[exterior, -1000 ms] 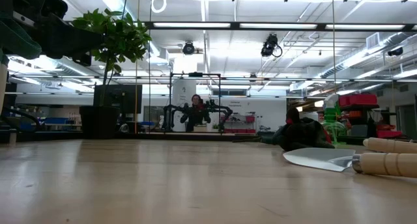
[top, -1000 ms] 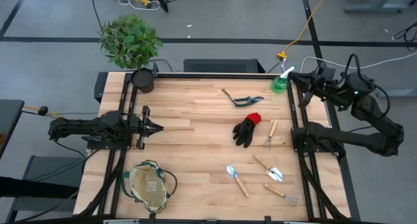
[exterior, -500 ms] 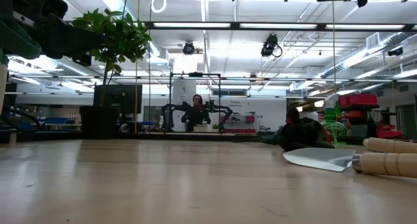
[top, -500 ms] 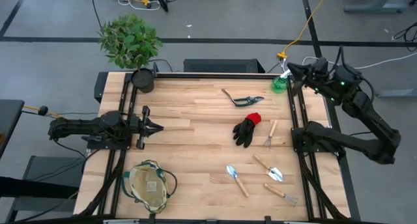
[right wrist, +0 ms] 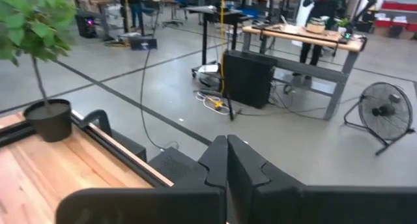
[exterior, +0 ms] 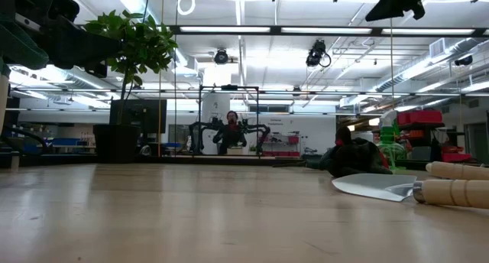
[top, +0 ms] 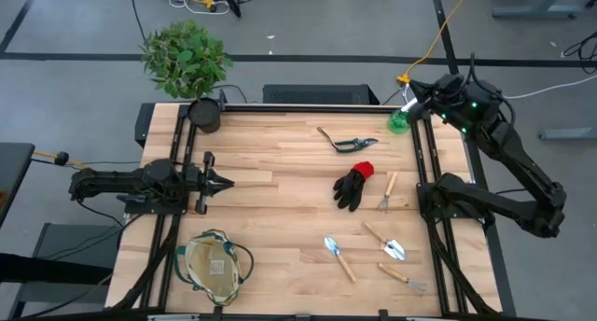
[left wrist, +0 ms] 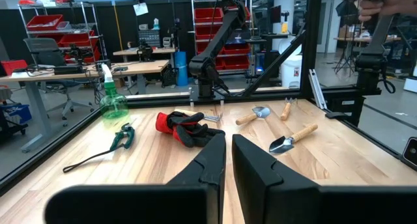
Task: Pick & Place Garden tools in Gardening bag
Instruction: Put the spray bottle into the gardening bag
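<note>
The left claw (top: 227, 182) rests low over the left side of the bench (top: 280, 209), fingers drawn close together with only a thin slit between them, grasping nothing. Nearest to it, toward the front edge on its own side, sits the gardening bag (top: 215, 266), standing open and well apart from every tool. Straight ahead of that claw, across the middle of the bench, lies the black glove (top: 354, 187) with its red cuff, and just beyond the glove a small hand fork (top: 386, 193). Off to the claw's front-right are a trowel (top: 338, 255), a second trowel (top: 385, 241) and another hand fork (top: 404, 279), grouped near each other. Toward the back edge, the pruning shears (top: 347, 142) lie flat.

Farthest off, the right claw (top: 413, 99) is raised above the back right corner, clenched with its fingers pressed together and empty. The green spray bottle (top: 401, 118) stands just beside and below it, not touched. In the low view this arm shows only as a dark shape high up. At the back left corner, far from both claws, a leafy plant (top: 185, 58) stands in a black pot (top: 204, 115).
</note>
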You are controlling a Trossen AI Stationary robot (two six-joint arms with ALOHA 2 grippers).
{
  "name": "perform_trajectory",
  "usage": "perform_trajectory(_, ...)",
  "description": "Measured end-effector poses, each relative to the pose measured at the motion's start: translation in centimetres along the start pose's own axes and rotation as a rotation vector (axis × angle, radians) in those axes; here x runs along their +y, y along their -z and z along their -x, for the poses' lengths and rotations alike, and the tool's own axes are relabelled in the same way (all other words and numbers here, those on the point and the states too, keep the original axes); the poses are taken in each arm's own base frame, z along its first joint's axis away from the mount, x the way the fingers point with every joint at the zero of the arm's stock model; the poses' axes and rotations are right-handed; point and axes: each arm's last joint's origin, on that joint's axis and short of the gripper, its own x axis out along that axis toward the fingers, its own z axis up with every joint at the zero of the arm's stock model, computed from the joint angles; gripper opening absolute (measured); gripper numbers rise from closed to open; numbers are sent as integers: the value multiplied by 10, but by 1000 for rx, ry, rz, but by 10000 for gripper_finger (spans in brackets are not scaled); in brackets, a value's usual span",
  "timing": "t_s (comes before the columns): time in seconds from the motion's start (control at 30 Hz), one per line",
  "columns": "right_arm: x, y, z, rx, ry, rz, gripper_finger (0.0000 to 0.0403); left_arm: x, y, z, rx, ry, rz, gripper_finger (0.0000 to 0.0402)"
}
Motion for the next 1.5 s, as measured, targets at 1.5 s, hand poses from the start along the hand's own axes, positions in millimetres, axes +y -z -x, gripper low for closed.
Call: perform_trajectory(1.5, -42, -21, -83, 286, 375, -512, 160, 0, 0, 0, 0, 0, 0, 32)
